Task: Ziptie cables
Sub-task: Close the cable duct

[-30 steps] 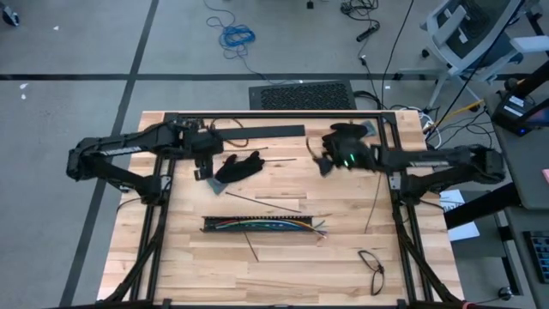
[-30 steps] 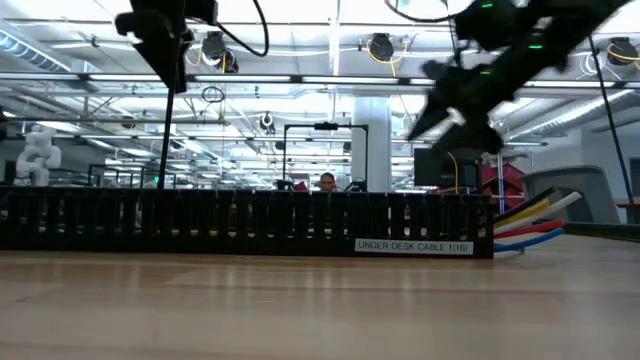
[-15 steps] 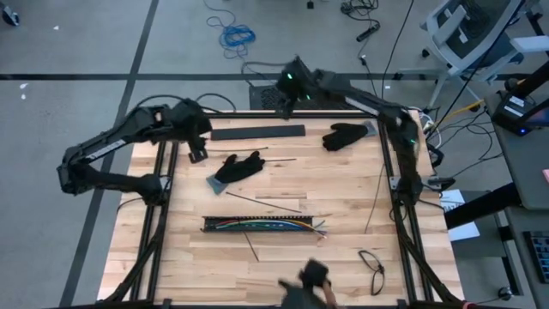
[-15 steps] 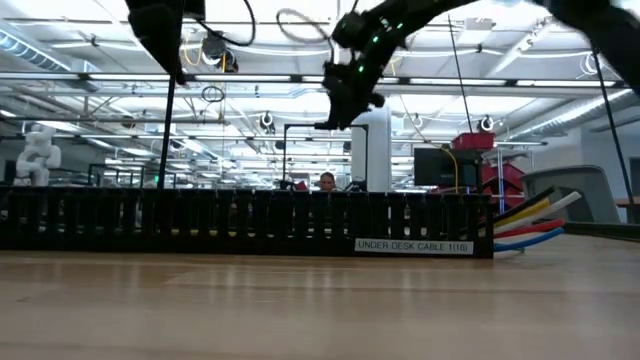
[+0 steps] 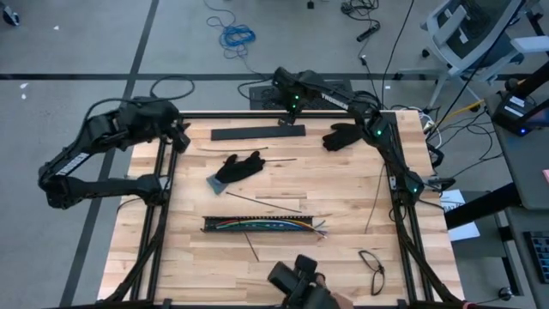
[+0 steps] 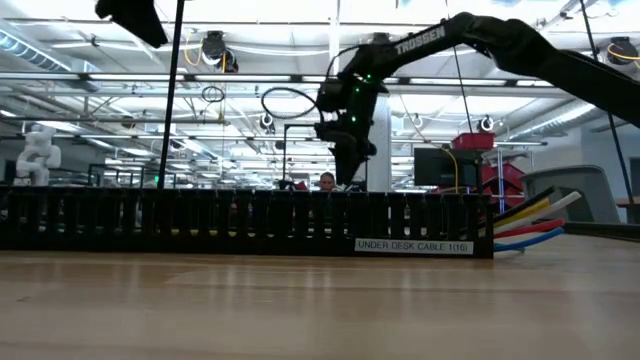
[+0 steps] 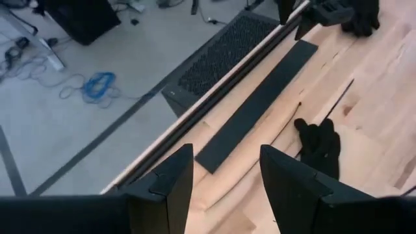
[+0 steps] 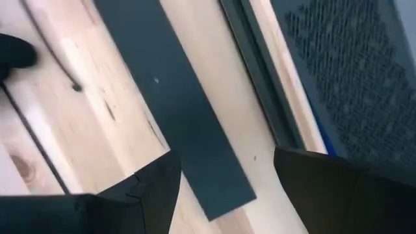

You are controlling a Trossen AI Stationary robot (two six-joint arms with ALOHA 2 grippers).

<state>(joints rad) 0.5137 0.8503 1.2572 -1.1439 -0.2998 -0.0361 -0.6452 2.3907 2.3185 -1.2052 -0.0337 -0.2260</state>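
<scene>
Near the table's (image 5: 343, 202) front half I see the slotted tray (image 5: 257, 224), and I place everything else from it. Cables (image 5: 262, 224) lie inside it along its length, their coloured ends poking out of its right end toward the loose black cable loop (image 5: 371, 262) by the front right corner. Behind the tray, well apart, a black glove (image 5: 240, 166) lies on the wood, and a second glove (image 5: 346, 135) sits farther back to the right. Along the back edge, straight behind the tray, rests a flat black strip (image 5: 257, 132). My right gripper (image 5: 289, 110) hangs over the back edge just above that strip's right end, fingers (image 8: 156, 185) spread fairly wide with nothing between them. My left gripper (image 5: 177, 135) hovers off the back left corner, far from the tray, fingers (image 7: 170, 185) parted and empty. Thin black ties (image 5: 263, 200) lie scattered between glove and tray. At the front edge, just before the tray, someone's bare hand (image 5: 300, 279) reaches in, holding a black device.
</scene>
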